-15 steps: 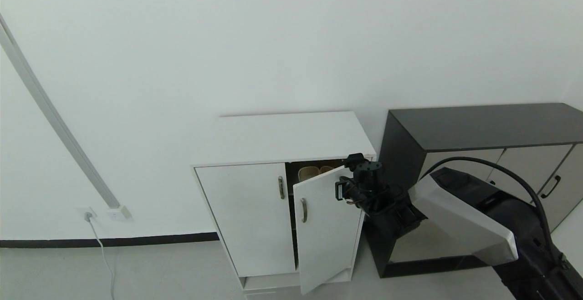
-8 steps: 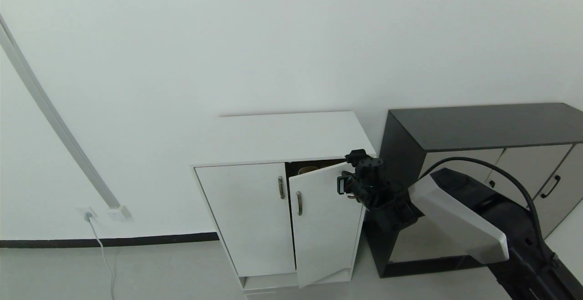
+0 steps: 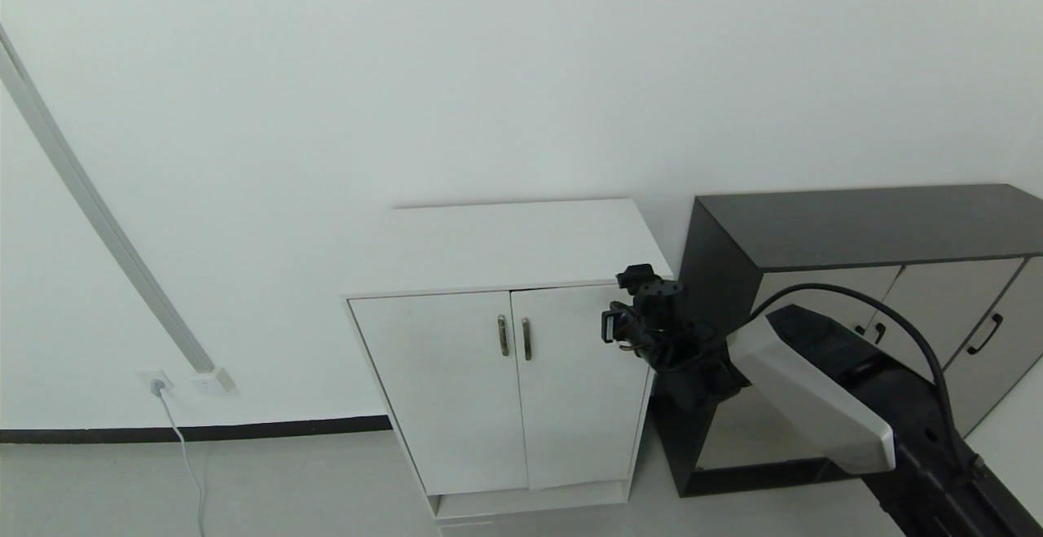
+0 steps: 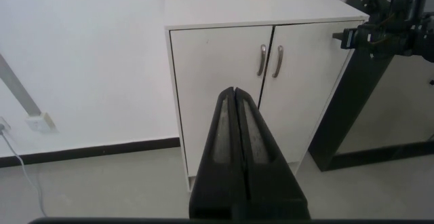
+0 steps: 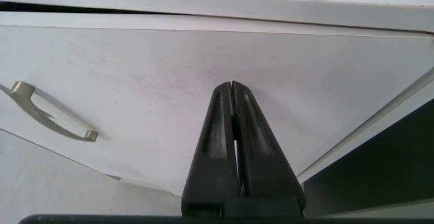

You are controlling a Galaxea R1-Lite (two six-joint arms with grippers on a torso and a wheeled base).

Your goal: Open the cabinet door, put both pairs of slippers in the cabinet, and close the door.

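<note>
The white cabinet (image 3: 505, 248) stands against the wall with both doors closed; its two metal handles (image 3: 515, 337) meet at the middle. My right gripper (image 3: 609, 327) is shut, its tips pressed to the upper outer corner of the right door (image 3: 578, 390). In the right wrist view the closed fingers (image 5: 232, 87) touch the door panel (image 5: 169, 81), with the handle (image 5: 47, 112) off to one side. My left gripper (image 4: 234, 91) is shut on nothing and held well back from the cabinet (image 4: 224, 81); the right gripper (image 4: 342, 37) is at the door's edge there. The doors hide the cabinet's inside.
A black cabinet (image 3: 855, 227) with grey doors stands directly right of the white one. A wall socket with a cable (image 3: 159, 386) and a slanted conduit (image 3: 90, 195) are at the left. Bare floor (image 3: 244, 488) lies in front.
The right door swung from half open to fully closed, pushed by my right gripper, covering the beige slippers seen inside before. The right arm advanced toward the cabinet.
</note>
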